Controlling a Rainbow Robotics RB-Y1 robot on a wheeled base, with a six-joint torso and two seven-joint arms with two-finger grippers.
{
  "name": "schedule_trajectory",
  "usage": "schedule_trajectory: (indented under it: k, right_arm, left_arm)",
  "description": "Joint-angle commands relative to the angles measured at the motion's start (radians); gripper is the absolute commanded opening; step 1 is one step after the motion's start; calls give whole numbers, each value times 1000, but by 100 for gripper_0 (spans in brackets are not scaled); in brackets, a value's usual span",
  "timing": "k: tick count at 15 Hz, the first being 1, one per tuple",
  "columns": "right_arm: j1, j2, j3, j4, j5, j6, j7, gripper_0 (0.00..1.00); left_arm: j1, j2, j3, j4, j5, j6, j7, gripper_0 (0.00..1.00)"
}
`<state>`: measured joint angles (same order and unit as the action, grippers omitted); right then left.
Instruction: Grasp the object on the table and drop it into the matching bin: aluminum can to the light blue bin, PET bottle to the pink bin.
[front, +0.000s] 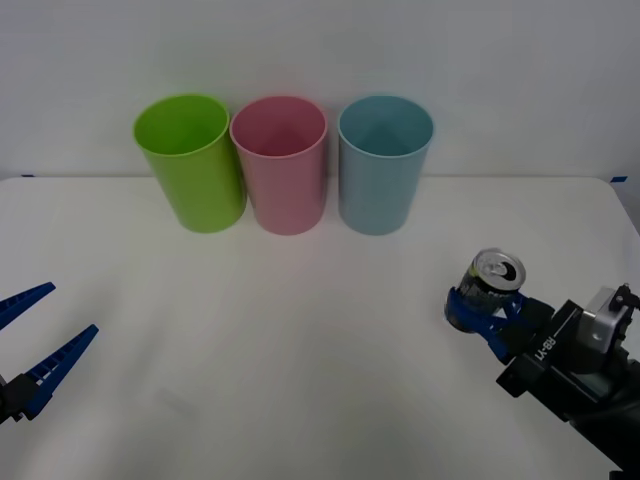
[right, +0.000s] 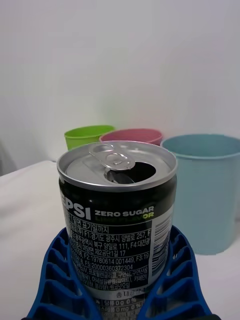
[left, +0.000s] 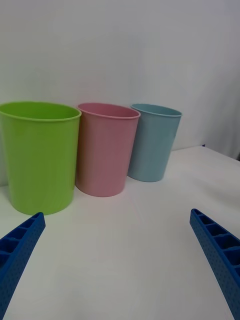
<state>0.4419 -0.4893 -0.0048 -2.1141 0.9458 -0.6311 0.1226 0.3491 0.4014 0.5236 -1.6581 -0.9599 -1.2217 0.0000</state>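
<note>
A small dark-labelled aluminum can (front: 491, 287) with a shiny opened top is held upright above the right of the white table (front: 300, 350). My right gripper (front: 478, 312) is shut on it, its blue ribbed fingers (right: 60, 280) clasping the lower body of the can (right: 118, 215). The light blue bin (front: 383, 163) stands at the back, right of the pink bin (front: 281, 163); the light blue bin (right: 210, 190) lies just beyond the held can, with the pink bin (right: 132, 135) to its left. My left gripper (front: 35, 340) hovers open at the table's left edge.
A green bin (front: 190, 160) stands left of the pink one in the back row; in the left wrist view the green bin (left: 37, 155), pink bin (left: 106, 147) and light blue bin (left: 154, 141) stand side by side. A white wall rises behind them.
</note>
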Motion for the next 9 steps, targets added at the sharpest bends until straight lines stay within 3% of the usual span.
schedule_trajectory:
  k: [1, 6, 9]
  right_arm:
    - [-23, -9, -6, -75, 50, 65, -80, 0]
    - [-175, -9, -1, -92, 159, 137, -238, 0]
    - [-285, -9, 40, -34, 182, 203, -248, 0]
  left_arm:
    - [0, 0, 0, 0, 0, 0, 0, 100]
    - [0, 0, 0, 0, 0, 0, 0, 100]
    - [0, 0, 0, 0, 0, 0, 0, 100]
